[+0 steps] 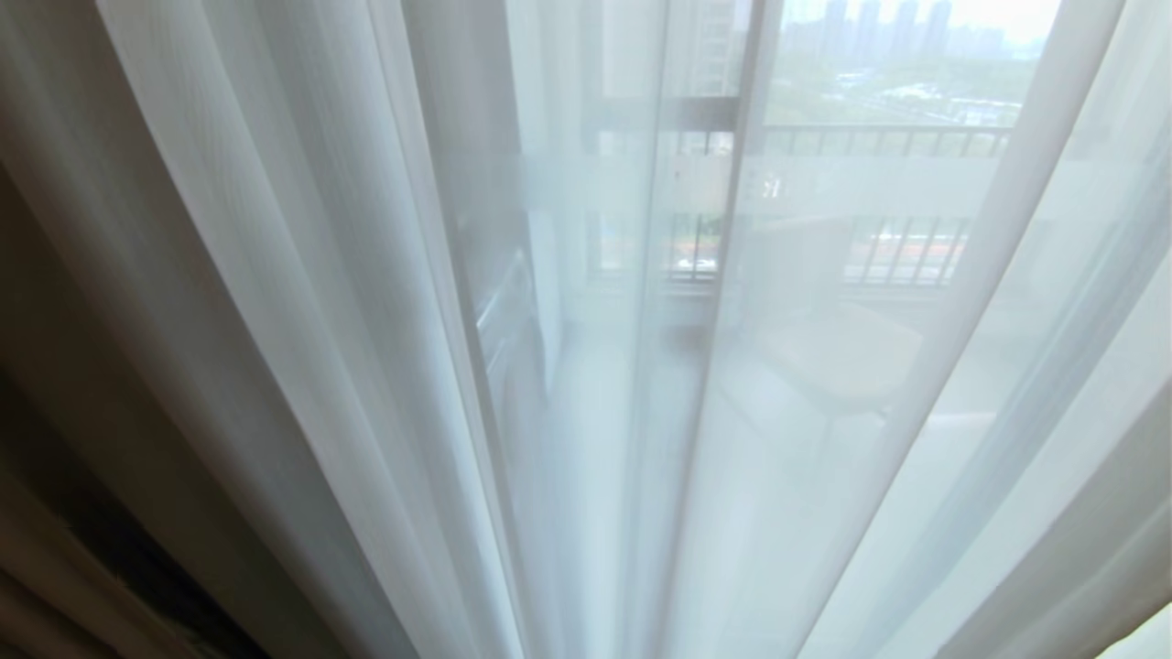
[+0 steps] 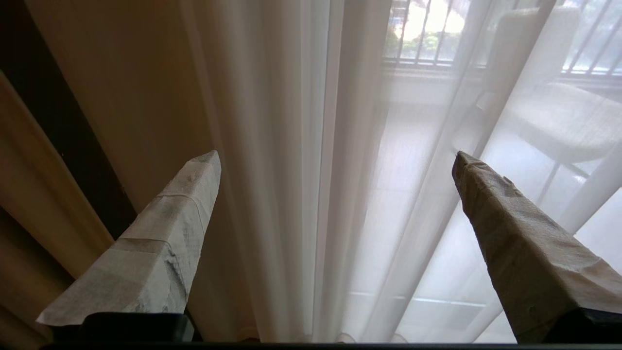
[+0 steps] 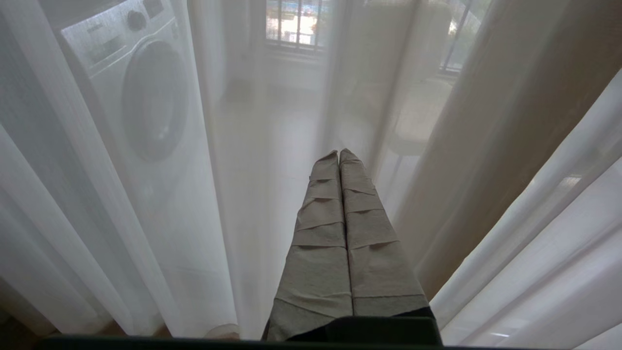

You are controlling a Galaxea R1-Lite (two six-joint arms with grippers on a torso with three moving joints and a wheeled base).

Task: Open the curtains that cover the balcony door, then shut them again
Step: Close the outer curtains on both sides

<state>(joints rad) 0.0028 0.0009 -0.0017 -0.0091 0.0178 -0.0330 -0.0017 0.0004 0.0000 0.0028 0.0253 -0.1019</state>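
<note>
Two grippers face the curtains (image 1: 366, 320): left gripper (image 2: 335, 160) fingers spread; right gripper (image 3: 338, 154) fingers pressed together.

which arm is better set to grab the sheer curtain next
Probably left: the left gripper has its jaws wide open with folds of the sheer curtain right ahead, while the right gripper is shut.

Sheers (image 1: 366, 275) drawn before balcony door (image 1: 696, 110); chair (image 1: 842, 357) behind.

The pale balcony floor (image 1: 604, 430) seen through the sheers bears a chair (image 1: 842, 357) and a washing machine (image 3: 131, 92).
</note>
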